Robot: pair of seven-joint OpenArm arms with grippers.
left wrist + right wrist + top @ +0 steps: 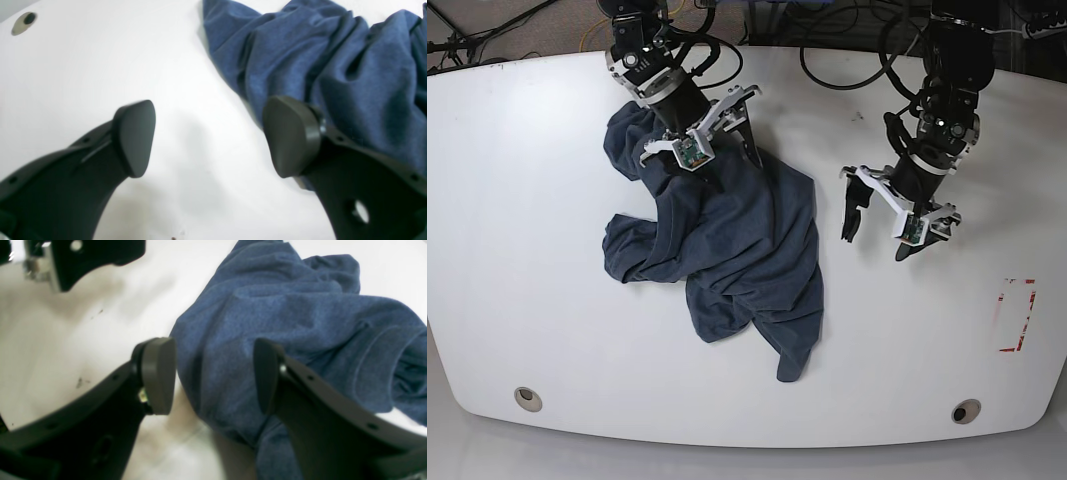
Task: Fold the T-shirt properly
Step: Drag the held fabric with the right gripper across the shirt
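Observation:
The T-shirt [737, 240], dark slate-blue, lies crumpled left of the table's middle, with one end trailing toward the front edge. No lettering shows. My right gripper [712, 160] is high over its upper part. In the right wrist view the right gripper [213, 376] is open, its pads well above the T-shirt [283, 316] with nothing between them. My left gripper [882, 235] hangs open over bare table, right of the shirt. In the left wrist view the left gripper [208, 140] has nothing between its pads, and the T-shirt [317, 60] lies just beyond its right finger.
The white table [527, 200] has a round hole near the front left [527, 400] and another near the front right [964, 411]. A red marking [1017, 315] sits at the right side. Cables run along the back edge [827, 40].

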